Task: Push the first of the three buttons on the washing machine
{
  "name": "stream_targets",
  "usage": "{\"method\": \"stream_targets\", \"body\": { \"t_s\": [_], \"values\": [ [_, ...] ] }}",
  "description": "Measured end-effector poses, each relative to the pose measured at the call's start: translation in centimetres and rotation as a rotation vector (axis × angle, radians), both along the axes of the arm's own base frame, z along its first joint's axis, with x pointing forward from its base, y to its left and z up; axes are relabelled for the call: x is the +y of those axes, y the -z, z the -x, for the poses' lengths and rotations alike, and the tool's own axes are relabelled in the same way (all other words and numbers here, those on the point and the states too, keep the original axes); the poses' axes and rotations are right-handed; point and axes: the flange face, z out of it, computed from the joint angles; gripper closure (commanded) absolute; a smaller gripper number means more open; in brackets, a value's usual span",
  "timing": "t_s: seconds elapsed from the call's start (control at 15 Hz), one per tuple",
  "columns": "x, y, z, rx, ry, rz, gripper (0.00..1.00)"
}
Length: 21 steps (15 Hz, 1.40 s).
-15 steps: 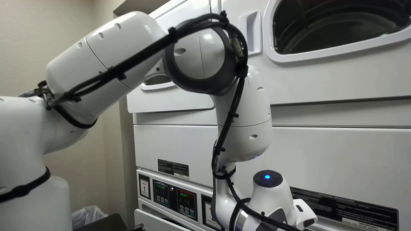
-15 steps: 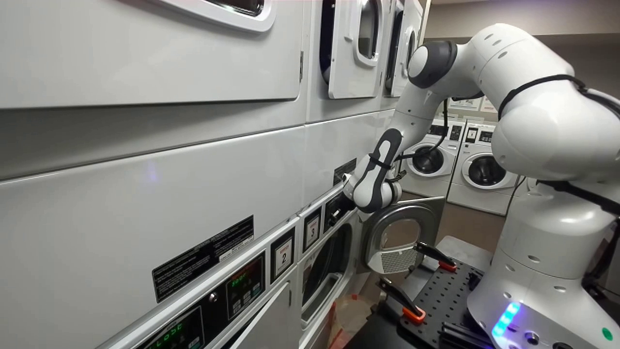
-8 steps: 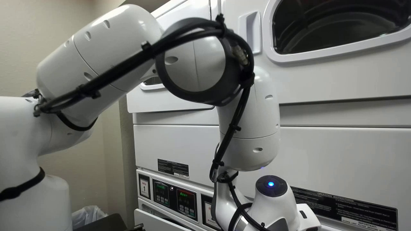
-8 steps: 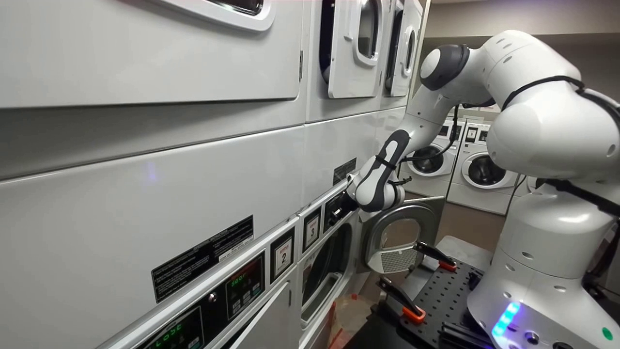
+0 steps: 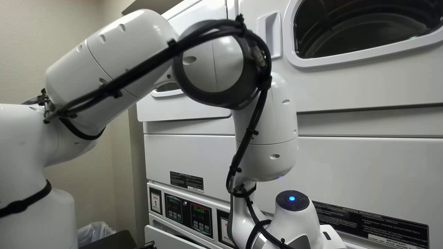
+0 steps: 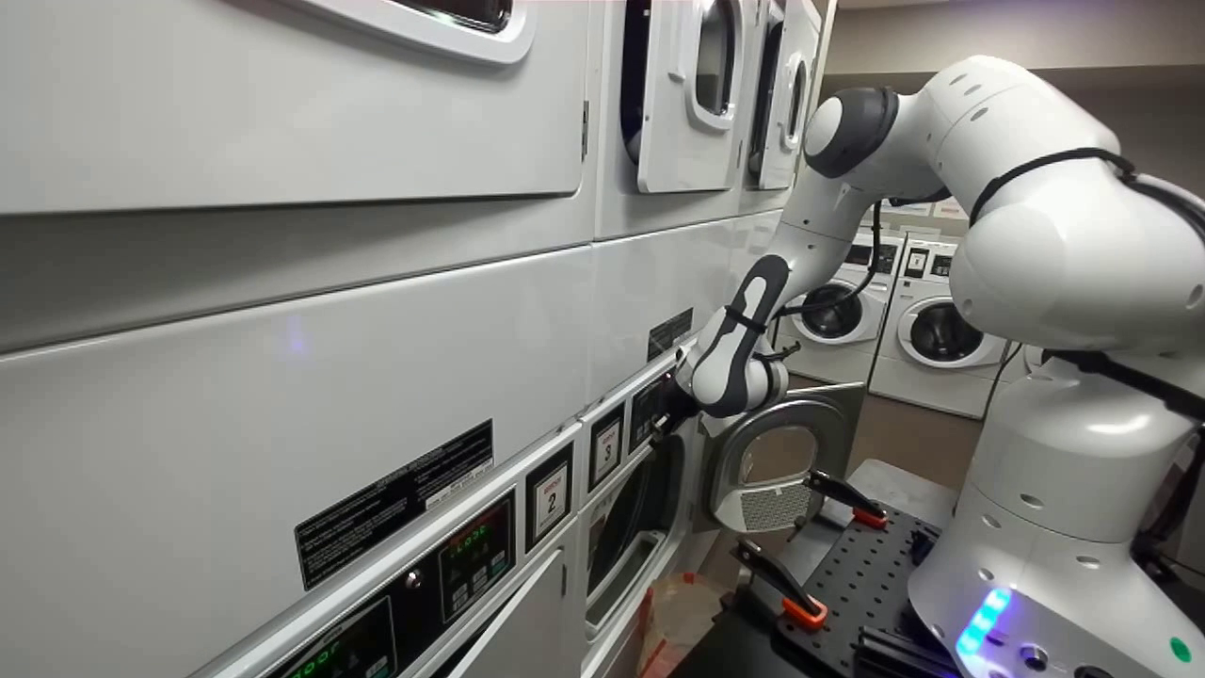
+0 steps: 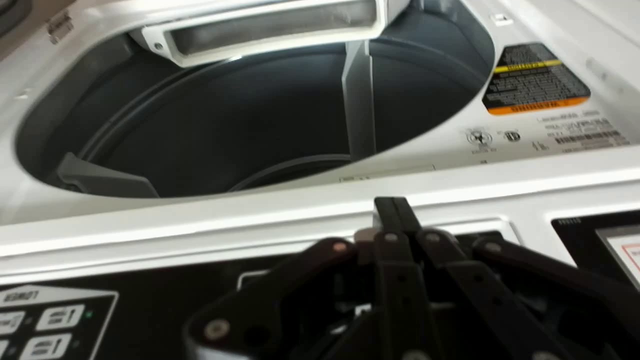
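- The tool [image 7: 397,201] is closed, holding nothing; in the wrist view its tips overlap the white trim [image 7: 150,222], so a push from here could strike trim or slip into the drum opening [image 7: 260,120].
- The buttons [image 7: 60,318] sit off to the left on the black panel [image 7: 170,295]; misjudged sideways travel could press a wrong one.
- The tool hides some of the black panel, perhaps more buttons.
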Motion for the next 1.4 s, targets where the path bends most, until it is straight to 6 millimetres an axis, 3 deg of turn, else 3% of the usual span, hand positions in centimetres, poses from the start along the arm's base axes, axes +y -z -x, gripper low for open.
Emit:
{"method": "stream_targets", "body": {
  "t_s": [0.27, 0.67, 1.07, 1.4],
  "values": [
    [-0.8, -0.2, 0.6, 0.162, -0.042, 0.105, 1.0],
    [1.3, -0.5, 1.0, 0.239, -0.104, 0.133, 1.0],
    [1.5, -1.9, 0.0, 0.062, -0.047, 0.138, 1.0],
    [2.1, -2.6, -1.3, -0.035, 0.014, 0.011, 1.0]
  ]
}}
